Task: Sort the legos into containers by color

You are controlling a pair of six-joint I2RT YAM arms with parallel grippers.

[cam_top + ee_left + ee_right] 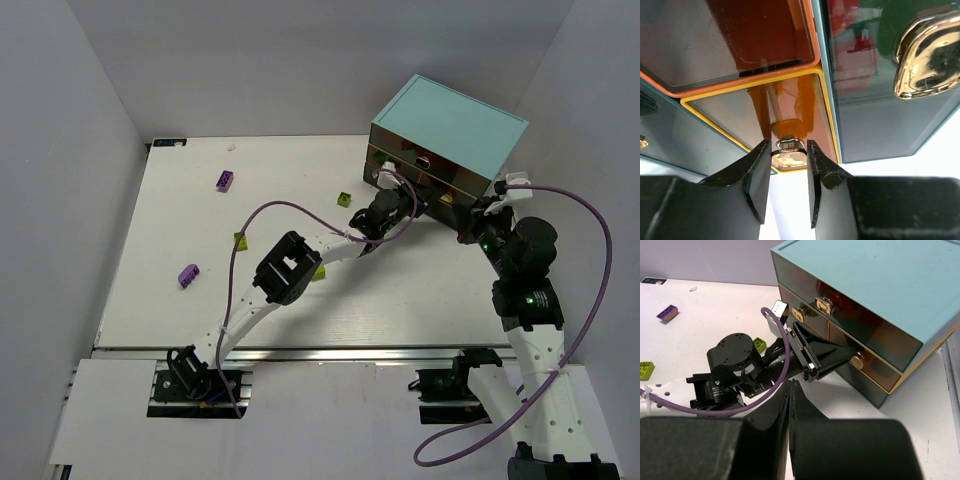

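My left gripper (788, 149) sits narrow about a drawer knob (788, 158), contact unclear, right gripper (791, 390) closed and empty, with legos (226, 180) scattered left of the containers (425, 165), none visibly sorted.

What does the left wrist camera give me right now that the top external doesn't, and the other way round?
Left wrist only: the left gripper straddling a drawer knob up close; whether it pinches the knob is unclear. Top external only: purple legos and lime legos loose on the table, plus the right arm. Both: the cabinet with its drawer fronts, and the left gripper at them.
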